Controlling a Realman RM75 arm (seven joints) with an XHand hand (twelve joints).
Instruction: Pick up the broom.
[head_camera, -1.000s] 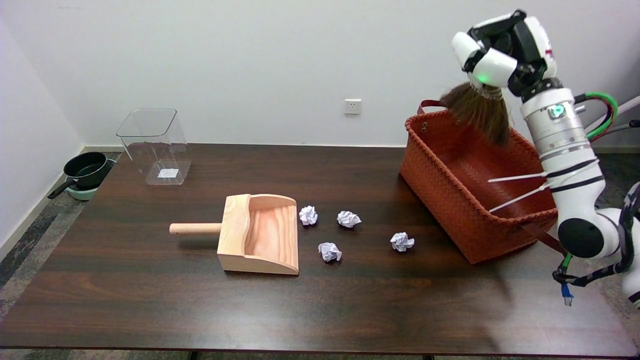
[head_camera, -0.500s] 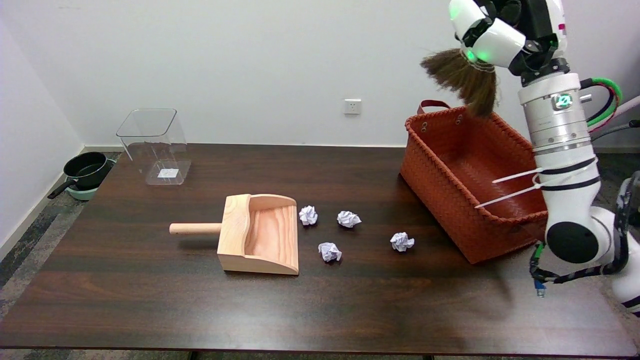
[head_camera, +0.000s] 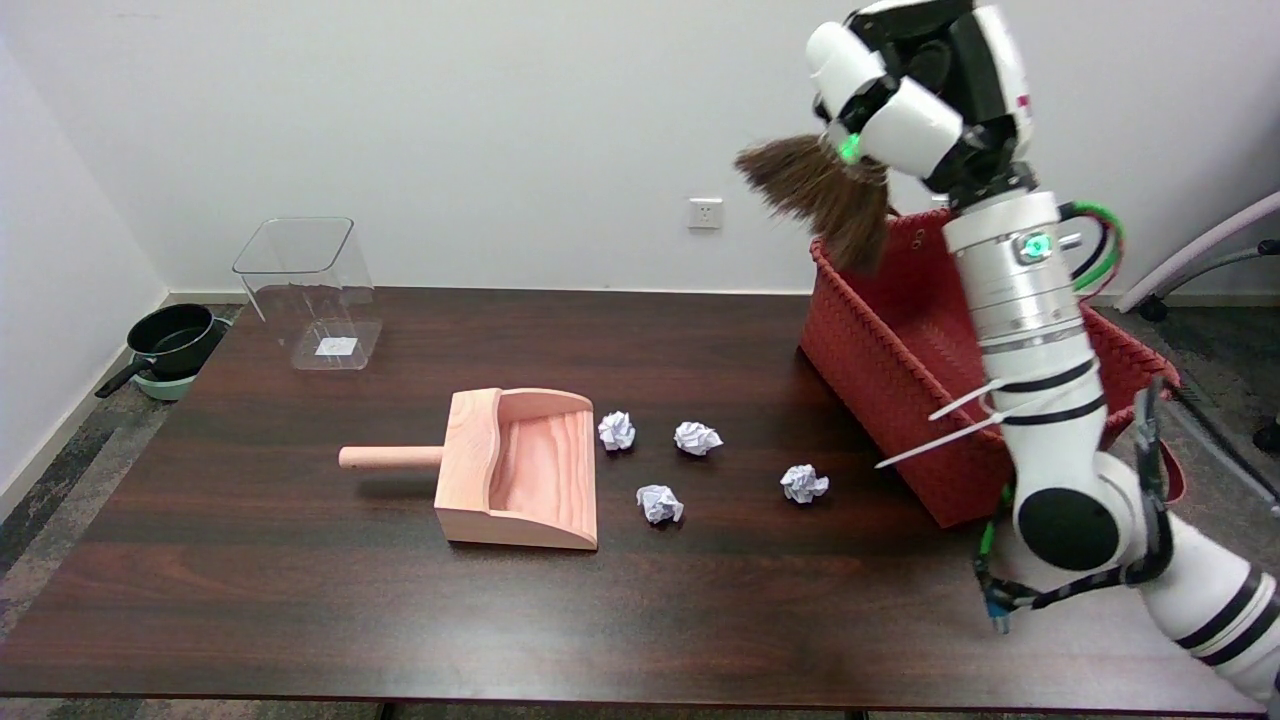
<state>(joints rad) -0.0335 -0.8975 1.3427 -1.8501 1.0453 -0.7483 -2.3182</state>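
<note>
The broom (head_camera: 822, 192) is a small hand brush with brown bristles. It hangs in the air above the far left corner of the red woven basket (head_camera: 880, 370), bristles pointing down and to the left. My right hand (head_camera: 915, 85) grips its top end, high over the table; the handle is hidden inside the fingers. The bristles are clear of the basket's rim.
A wooden dustpan (head_camera: 515, 467) lies at the table's middle, handle to the left. Several crumpled paper balls (head_camera: 698, 437) lie between it and the basket. A clear plastic bin (head_camera: 310, 290) stands at the back left. A black pan (head_camera: 175, 340) sits on the floor at left.
My right hand has lifted the broom a little and carried it leftward, over the basket's far left corner. My forearm now crosses in front of the basket.
</note>
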